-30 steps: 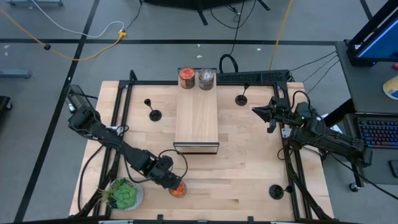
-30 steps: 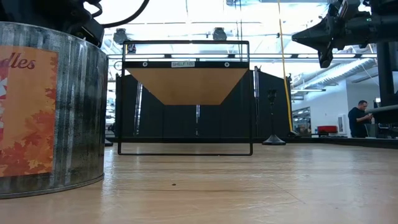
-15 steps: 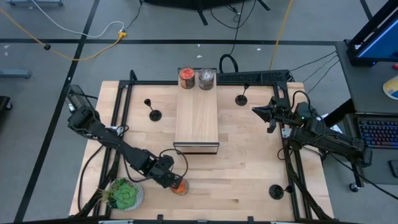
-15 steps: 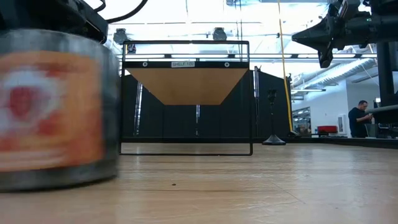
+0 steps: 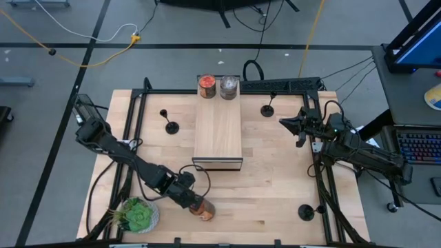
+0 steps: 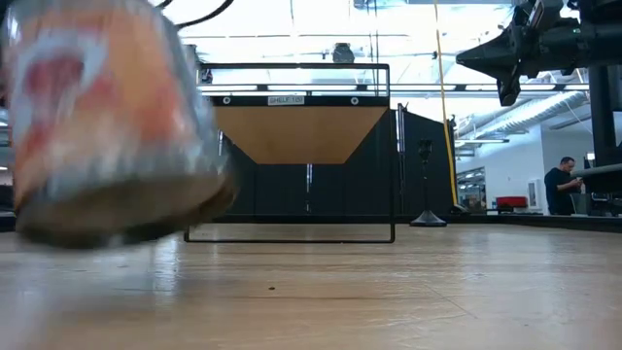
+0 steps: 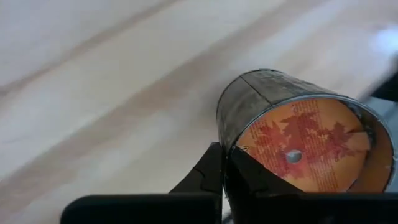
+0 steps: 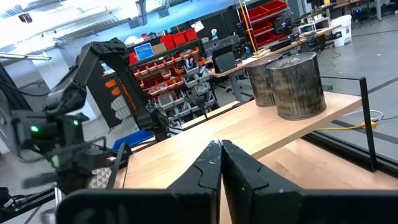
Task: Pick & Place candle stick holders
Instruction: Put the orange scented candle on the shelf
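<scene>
Tipping over since prev frame, orange-label jar (image 5: 204, 210), left end effector (image 5: 195, 204) now closed

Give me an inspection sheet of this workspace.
Surface: wooden table, with a wooden shelf at its centre.
Job's things: three candle stick holders, two jars upright on the shelf, one tilted.
Clutter: plant.
Grippers: left gripper shut at the tilted jar's rim; right gripper shut, idle at the right.
Cables: yellow cable on the floor.
Surroundings: person far behind; keyboard.
</scene>
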{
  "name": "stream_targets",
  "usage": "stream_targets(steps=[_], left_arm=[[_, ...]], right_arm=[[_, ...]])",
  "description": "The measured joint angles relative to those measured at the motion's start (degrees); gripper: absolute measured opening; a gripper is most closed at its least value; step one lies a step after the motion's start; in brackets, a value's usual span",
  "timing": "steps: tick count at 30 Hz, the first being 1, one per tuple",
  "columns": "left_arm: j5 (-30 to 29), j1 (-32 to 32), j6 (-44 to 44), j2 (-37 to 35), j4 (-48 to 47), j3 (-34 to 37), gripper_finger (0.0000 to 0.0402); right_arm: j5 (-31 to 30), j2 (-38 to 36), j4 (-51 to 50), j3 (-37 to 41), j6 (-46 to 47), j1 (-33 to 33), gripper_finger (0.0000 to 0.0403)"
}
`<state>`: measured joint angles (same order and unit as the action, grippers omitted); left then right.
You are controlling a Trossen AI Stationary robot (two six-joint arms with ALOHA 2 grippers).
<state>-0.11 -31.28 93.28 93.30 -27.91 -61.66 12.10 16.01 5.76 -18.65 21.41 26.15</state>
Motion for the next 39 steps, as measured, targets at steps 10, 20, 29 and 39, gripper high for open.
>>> stream_targets(steps=[10, 20, 29, 39], left_arm=[[-3.8, 2.7, -12.7, 0.0, -9.9, -15.4, 0.0002], [-9.2, 8.9, -25.6, -0.1, -23.0, -30.3, 0.0001], [-10.6, 20.4, -39.5, -0.1, -34.4, -40.5, 0.0001], [-9.5, 37.7, -56.5, -0.1, -37.0, -44.0, 0.0]], right_arm=[[0.0, 0.0, 0.0, 0.0, 0.0, 0.0, 0.0004], [0.0, 0.0, 0.0, 0.0, 0.0, 0.0, 0.0004], [0.0, 0.0, 0.0, 0.0, 0.0, 0.0, 0.0004], [0.0, 0.0, 0.0, 0.0, 0.1, 0.0, 0.0004]])
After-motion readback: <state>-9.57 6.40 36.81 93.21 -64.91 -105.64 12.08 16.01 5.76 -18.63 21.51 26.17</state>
